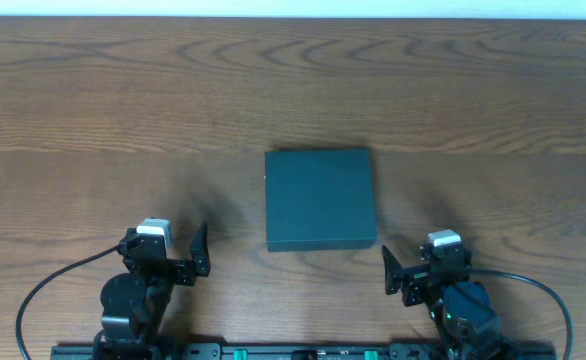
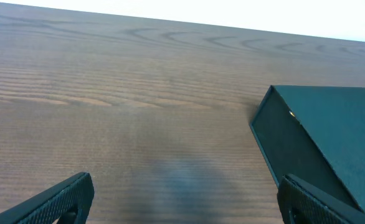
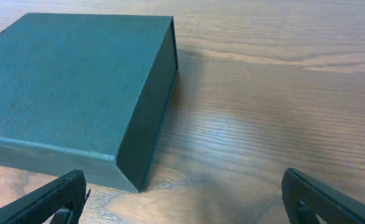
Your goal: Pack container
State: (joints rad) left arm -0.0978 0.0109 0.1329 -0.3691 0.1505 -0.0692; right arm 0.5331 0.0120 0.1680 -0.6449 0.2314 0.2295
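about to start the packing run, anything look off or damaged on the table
Nothing stands out. The container lies flat with its lid shut, and no dents or tears show. The left gripper and right gripper are both open and clear of it.

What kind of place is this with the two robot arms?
Probably a robot lab or test bench, not a home: a wooden table, a left arm and a right arm standing at its near edge, and one closed teal box.
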